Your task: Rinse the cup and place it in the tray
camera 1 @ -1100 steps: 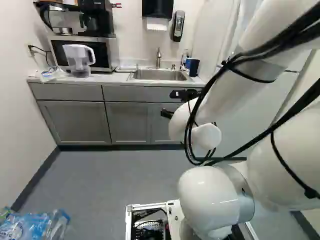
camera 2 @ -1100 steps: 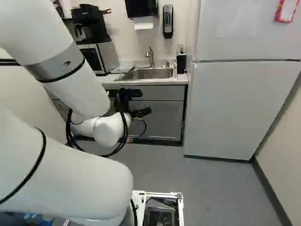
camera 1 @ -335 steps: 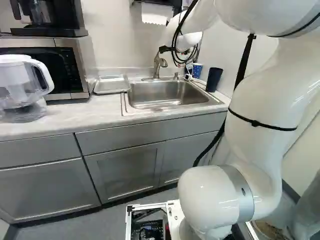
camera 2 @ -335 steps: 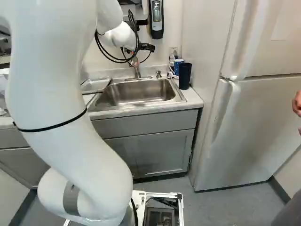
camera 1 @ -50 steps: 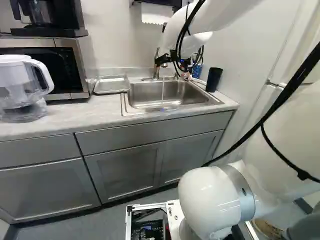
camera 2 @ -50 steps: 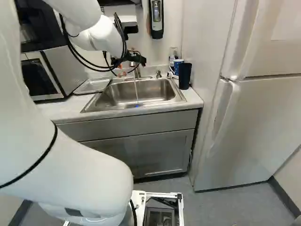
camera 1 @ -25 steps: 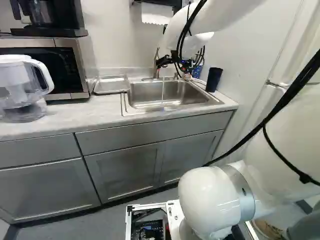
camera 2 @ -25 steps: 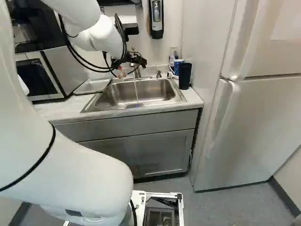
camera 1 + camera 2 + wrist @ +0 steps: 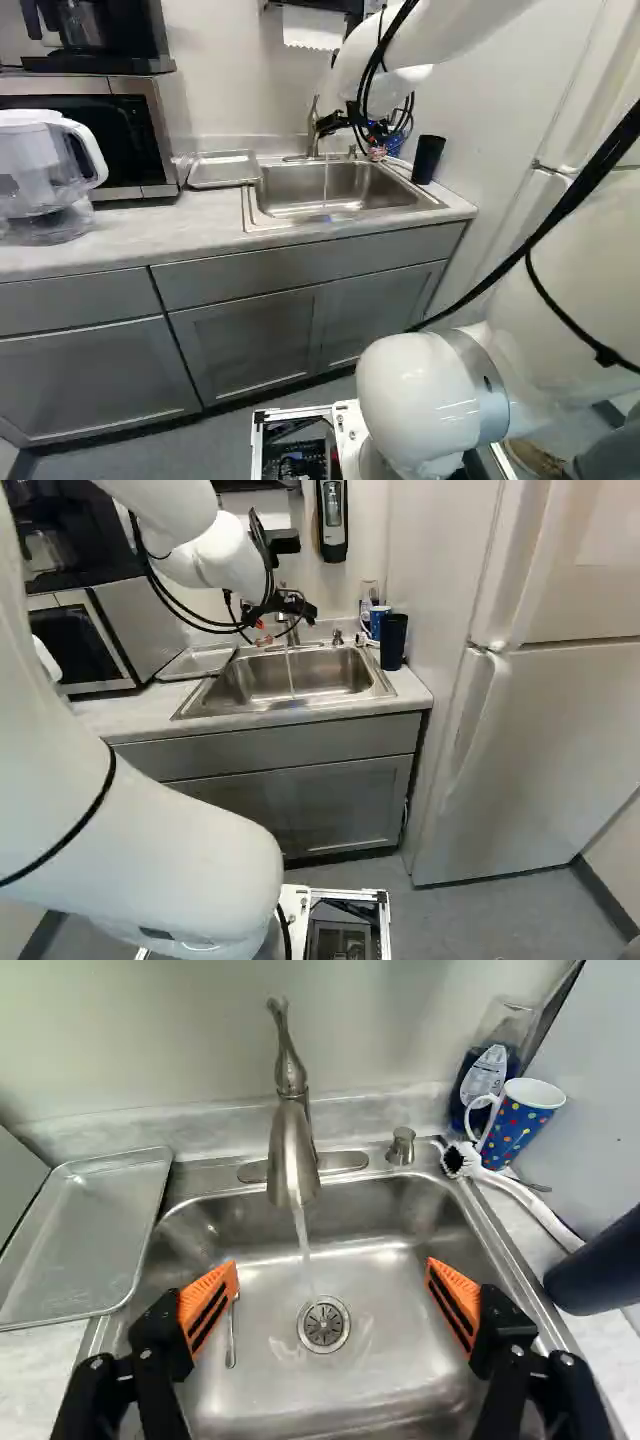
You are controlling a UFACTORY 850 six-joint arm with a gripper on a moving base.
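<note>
Pale wall stands behind a counter [image 9: 110,232] with a steel sink [image 9: 290,675] set into it, and everything else lies around that sink. Water [image 9: 304,1245] runs from the faucet [image 9: 292,1155] at the sink's back edge down toward the drain [image 9: 323,1324]. Over the sink is the gripper [image 9: 280,620] — released, its two fingers spread wide, with the stream and drain showing between them in the wrist view. Beside the drain on the sink's floor lies a thin metal piece [image 9: 231,1330]

Right of the sink, in the right base view, a mug [image 9: 519,1120] and a dark cup [image 9: 393,642] are on the counter, both outside the basin; which of them is the task's cup I cannot tell. The mug is blue with dots, a bottle [image 9: 482,1082] just behind it and a white brush [image 9: 530,1203] beside it. Left of the sink, in the left base view, the metal tray [image 9: 222,169] lies flat — just beside the rim — and the microwave [image 9: 135,137] and pitcher [image 9: 45,175] stand farther left
</note>
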